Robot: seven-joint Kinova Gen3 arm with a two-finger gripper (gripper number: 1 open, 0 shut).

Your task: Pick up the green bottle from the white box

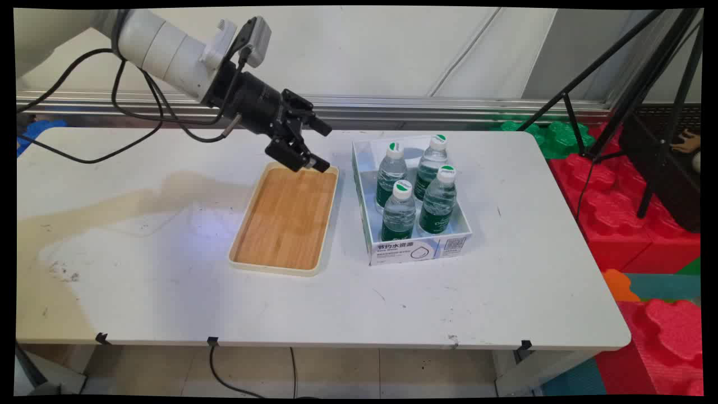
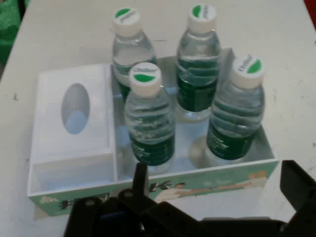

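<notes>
Four water bottles [image 1: 416, 193] upright in white box [image 1: 418, 249] on bench [image 1: 168, 280], right of wooden tray [image 1: 286, 221]. Main view: end effector [image 1: 320, 147] above tray's far edge, released, empty, aimed rightward at box; bottles just beyond.

Hand view: end effector fingers [image 2: 296, 185] spread wide, nothing between. Box wall directly ahead; bottles [image 2: 148, 118] stand vertical; box's empty compartment at left.

Tool [image 1: 321, 147] raised, angled down — fingers spread.

A wooden tray [image 1: 285, 219] is seen at table [image 1: 505, 292] centre; a box [image 1: 418, 247] holding four water bottles [image 1: 398, 212] at 3 o'clock.
</notes>
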